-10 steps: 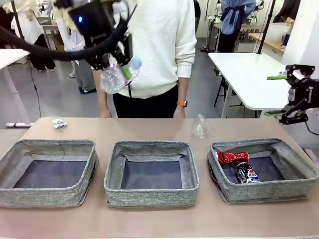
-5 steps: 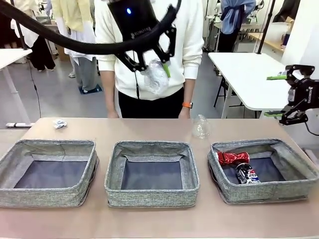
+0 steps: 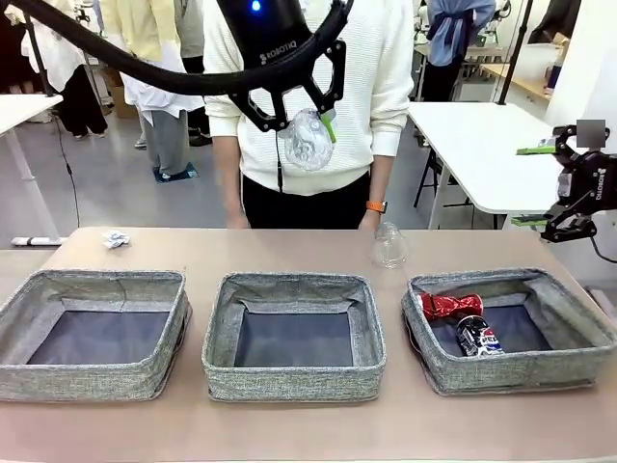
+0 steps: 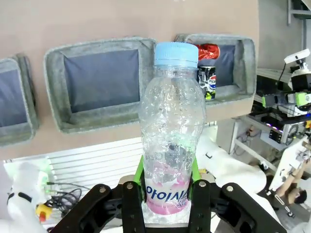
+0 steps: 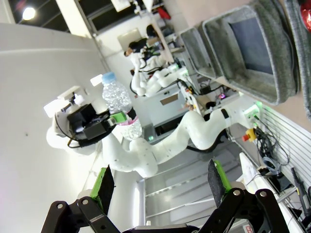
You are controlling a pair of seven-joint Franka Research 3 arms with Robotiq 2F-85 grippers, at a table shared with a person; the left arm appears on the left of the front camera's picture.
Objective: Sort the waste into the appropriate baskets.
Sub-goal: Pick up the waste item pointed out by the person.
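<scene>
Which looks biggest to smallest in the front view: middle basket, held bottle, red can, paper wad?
1. middle basket, clearly largest.
2. bottle, seen end-on and held high, so its lead over the can is unsure.
3. red can.
4. paper wad, smallest.

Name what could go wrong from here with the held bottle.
1. The left tool grips the bottle only at its label end; the thin plastic may tilt or slip.
2. It hangs high above the table, roughly over the middle basket; dropped from there, it might bounce out.
3. The person stands close behind the arm; a swing could brush them.
</scene>
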